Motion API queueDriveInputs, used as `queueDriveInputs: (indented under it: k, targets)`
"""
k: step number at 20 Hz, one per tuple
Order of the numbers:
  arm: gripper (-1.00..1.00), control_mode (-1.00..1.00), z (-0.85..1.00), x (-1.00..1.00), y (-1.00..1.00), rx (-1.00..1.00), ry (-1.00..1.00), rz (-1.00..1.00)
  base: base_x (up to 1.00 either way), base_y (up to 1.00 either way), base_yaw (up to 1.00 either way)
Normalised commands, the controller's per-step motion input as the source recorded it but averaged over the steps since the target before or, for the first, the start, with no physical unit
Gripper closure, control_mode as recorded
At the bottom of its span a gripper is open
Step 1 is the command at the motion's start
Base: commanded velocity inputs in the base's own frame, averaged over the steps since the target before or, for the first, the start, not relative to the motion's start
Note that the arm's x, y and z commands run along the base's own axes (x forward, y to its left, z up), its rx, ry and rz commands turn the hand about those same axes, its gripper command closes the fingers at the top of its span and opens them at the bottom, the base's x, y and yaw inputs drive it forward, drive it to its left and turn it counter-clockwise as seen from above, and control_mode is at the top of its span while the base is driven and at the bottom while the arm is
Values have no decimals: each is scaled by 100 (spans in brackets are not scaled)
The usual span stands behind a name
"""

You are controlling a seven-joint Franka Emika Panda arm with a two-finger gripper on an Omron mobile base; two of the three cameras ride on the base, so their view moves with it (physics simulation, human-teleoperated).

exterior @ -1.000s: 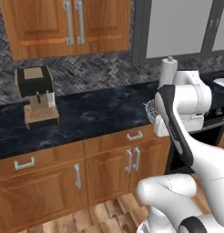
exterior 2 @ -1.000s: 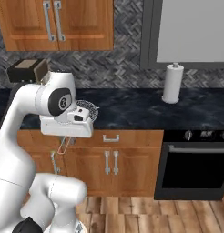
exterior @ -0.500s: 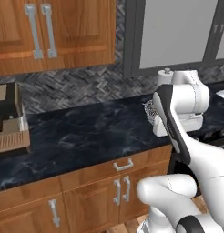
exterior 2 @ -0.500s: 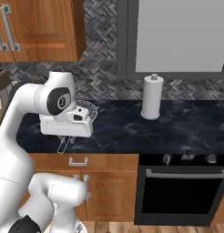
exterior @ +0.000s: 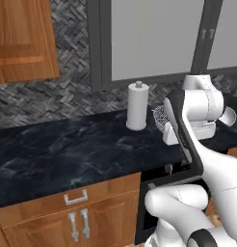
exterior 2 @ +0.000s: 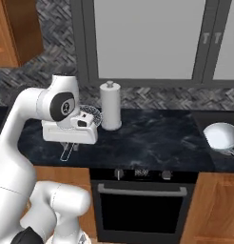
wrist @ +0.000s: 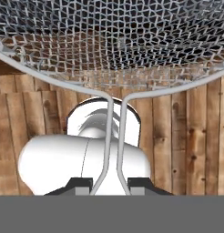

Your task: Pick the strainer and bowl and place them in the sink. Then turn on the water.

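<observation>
Hand view: strainer [wrist: 118, 41] mesh fills the top, its thin wire handle runs down the middle and passes between the two dark fingertips [wrist: 79, 184] at the bottom edge, gripper [wrist: 109, 184] clenched on that handle, jaws narrow with the wire between them. Wood floor planks behind the mesh

Left base view: white arm rises from lower right, hand held over the front part of the black marble counter [exterior: 67, 154]. Strainer [exterior: 160, 116] peeks out as a silver mesh patch on the left side of the hand, held up in the air above the counter, not resting on it. Paper towel roll [exterior: 137, 106] stands upright on the counter against the herringbone backsplash, just left of the strainer. Wood drawer and cabinet doors with metal handles below the counter, wood upper cabinet at top left, grey-framed window above the towel roll

Right base view: arm comes up from lower left, gripper [exterior 2: 69, 145] hidden under the white hand block, strainer [exterior 2: 90, 113] basket sits above and behind the hand, its handle [exterior 2: 66, 152] pokes down below the hand in front of the counter edge. Paper towel roll [exterior 2: 110, 106] just right of the strainer basket. Bowl [exterior 2: 222, 136], white, sits in the sink at far right, well apart from the arm. Black oven [exterior 2: 142, 202] with knobs under the counter, right of the arm base
</observation>
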Motion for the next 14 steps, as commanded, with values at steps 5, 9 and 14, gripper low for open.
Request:
queueDriveInputs:
  k: [5,9,14]
  targets:
    - [100,100,0,0,0,0,0,0,33,-96,16]
    - [100,100,0,0,0,0,0,0,31,-97,16]
    - [100,100,0,0,0,0,0,0,34,-94,15]
